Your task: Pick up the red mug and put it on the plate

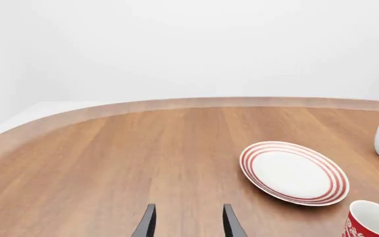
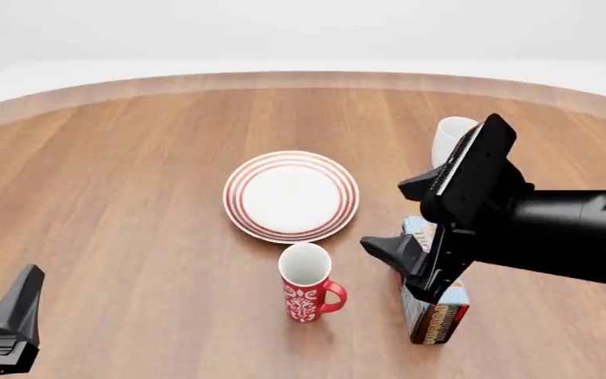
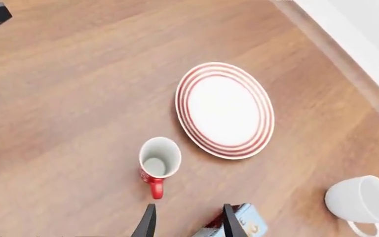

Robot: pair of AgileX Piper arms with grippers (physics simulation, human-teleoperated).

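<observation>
Wood surface (image 2: 124,197) — plate (image 2: 290,195) ctr, red mug (image 2: 306,283) at 6, white mug (image 2: 450,140) at 2, box (image 2: 437,312) at 4.

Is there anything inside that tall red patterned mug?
The tall red patterned mug looks empty: from above, the right wrist view shows only its white inner wall and bare bottom. Nothing covers its opening.

Plain white mug (image 2: 453,139) upright on round wooden table (image 2: 124,174), small printed box (image 2: 437,316) standing nearer

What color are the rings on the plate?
Red, circling the rim of the white plate; the right wrist view shows them best.
</observation>
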